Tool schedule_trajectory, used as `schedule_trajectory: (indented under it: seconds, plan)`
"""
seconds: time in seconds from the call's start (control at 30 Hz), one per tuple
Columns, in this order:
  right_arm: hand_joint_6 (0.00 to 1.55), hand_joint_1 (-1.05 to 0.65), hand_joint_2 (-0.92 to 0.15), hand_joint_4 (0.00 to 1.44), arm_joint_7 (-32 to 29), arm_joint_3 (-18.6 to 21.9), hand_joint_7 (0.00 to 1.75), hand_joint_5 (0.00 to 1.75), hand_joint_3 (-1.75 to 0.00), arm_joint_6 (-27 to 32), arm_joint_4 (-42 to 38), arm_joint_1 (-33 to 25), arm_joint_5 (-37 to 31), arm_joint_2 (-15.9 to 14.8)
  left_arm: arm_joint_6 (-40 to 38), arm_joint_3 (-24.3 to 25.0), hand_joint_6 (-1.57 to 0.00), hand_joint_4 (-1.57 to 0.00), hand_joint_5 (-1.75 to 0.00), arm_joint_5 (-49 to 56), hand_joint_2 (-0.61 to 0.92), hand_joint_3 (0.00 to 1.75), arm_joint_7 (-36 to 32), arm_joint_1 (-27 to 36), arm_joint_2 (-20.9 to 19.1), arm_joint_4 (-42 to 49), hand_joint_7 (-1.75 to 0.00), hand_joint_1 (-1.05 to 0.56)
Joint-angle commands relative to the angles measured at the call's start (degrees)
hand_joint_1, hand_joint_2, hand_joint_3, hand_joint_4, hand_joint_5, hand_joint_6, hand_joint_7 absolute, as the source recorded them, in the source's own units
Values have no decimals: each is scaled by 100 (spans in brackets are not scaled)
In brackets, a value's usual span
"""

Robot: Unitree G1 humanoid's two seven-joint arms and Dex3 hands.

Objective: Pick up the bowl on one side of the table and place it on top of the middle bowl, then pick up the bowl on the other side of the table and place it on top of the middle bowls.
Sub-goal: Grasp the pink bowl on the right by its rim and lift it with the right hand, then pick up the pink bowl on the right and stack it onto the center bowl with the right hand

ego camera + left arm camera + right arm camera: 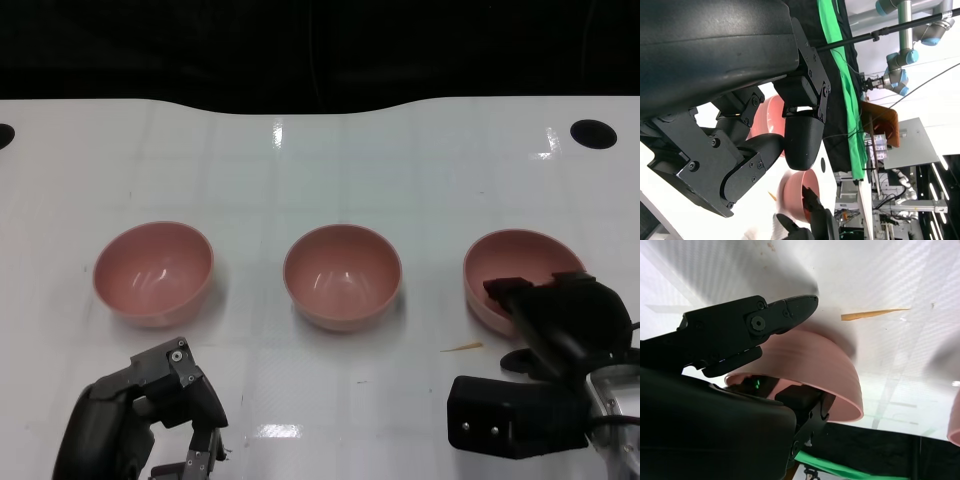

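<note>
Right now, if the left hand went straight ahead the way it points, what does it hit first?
Can't tell for sure. The left hand sits just short of the left pink bowl, only bare white table between them, but which way the hand's fingers aim isn't clear. Height is unclear too, so whether it would meet a bowl or pass over can't be judged.

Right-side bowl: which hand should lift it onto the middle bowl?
Right. The right hand already straddles the rim of the right bowl, with one finger outside the wall and another inside. The left hand is near the left bowl, touching nothing. The middle bowl is uncovered.
</note>
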State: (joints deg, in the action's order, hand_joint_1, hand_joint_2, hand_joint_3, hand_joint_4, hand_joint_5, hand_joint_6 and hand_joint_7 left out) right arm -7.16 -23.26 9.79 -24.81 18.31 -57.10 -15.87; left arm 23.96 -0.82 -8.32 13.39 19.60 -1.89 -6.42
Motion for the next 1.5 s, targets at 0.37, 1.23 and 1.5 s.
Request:
schedule_trajectory:
  seconds: [0.37, 1.23, 1.5]
  plan:
    - [115, -29, -92, 91, -1245, -150, 6, 174, -17, -900, -493, 318, 370, -235, 408, 44, -82, -87, -168, 267, 35, 149, -134, -24, 1, 117, -152, -11]
    - [66, -26, -46, 94, 384, -107, 165, 175, -102, -1067, 2026, 500, 642, -359, 204, 21, -82, -87, -170, 367, 35, 151, -234, 13, 89, -12, -152, -12]
    - [68, -28, -41, 99, 351, -111, 174, 175, -118, -1511, 2078, 690, 1012, -1, 292, -1, -83, -87, -171, 367, 35, 152, -244, -5, 109, -1, -153, -9]
